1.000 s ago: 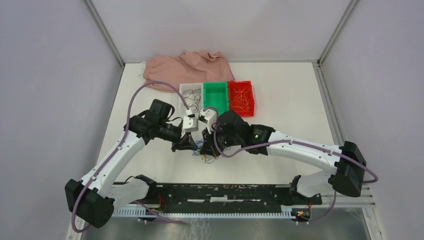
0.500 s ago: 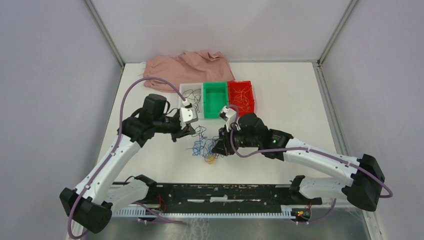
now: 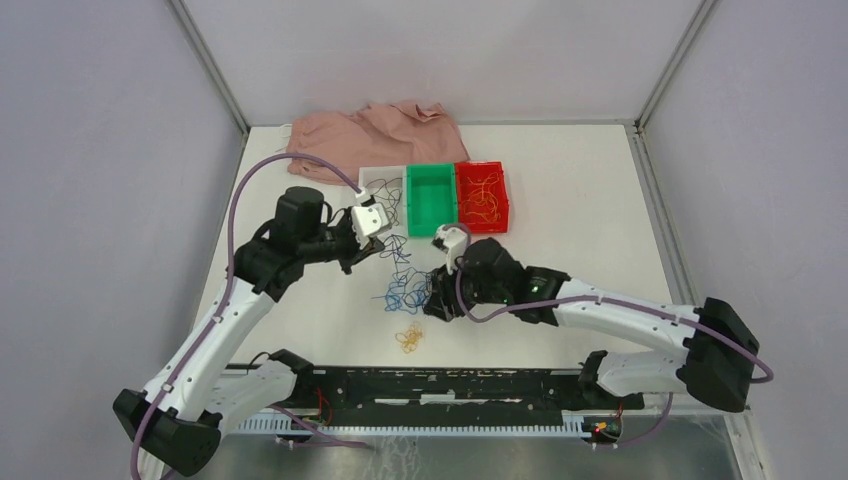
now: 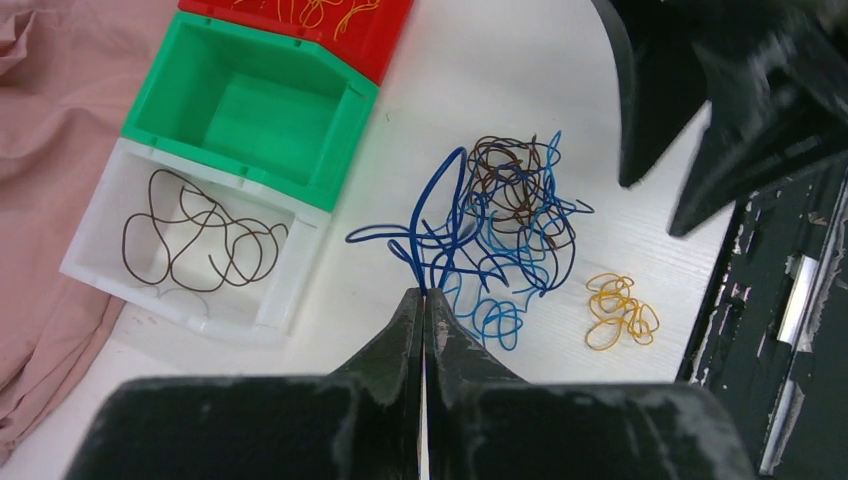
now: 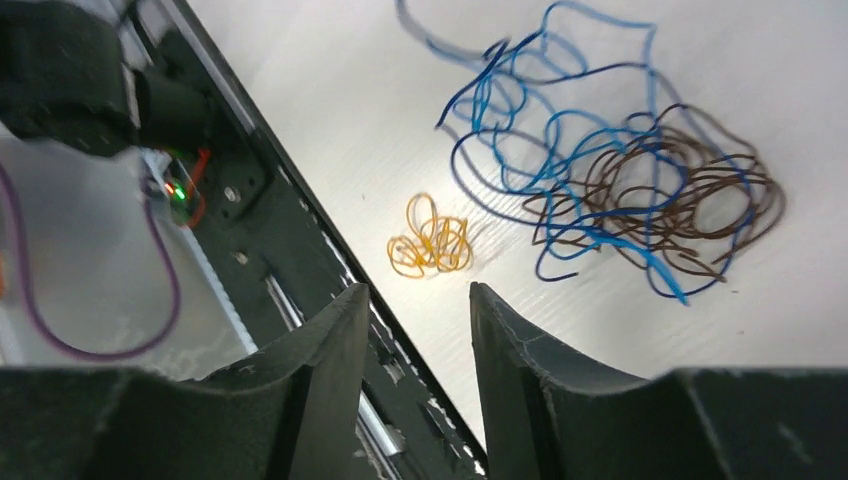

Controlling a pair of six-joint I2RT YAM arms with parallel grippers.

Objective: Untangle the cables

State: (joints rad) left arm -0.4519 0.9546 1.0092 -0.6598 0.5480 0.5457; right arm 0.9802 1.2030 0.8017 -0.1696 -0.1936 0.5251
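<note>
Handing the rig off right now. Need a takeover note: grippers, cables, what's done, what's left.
Left gripper: shut on a dark blue strand leading out of the tangle.
Right gripper: open, empty, above the table near the yellow bunch.
Cables: blue and brown tangle on the table in front of the bins; the yellow bunch lies apart beside it.
Done: brown wires in the white bin, yellow-orange wires in the red bin. Green bin holds nothing.
Left: separate blue from brown, then presumably bin those and the yellow bunch.
</note>
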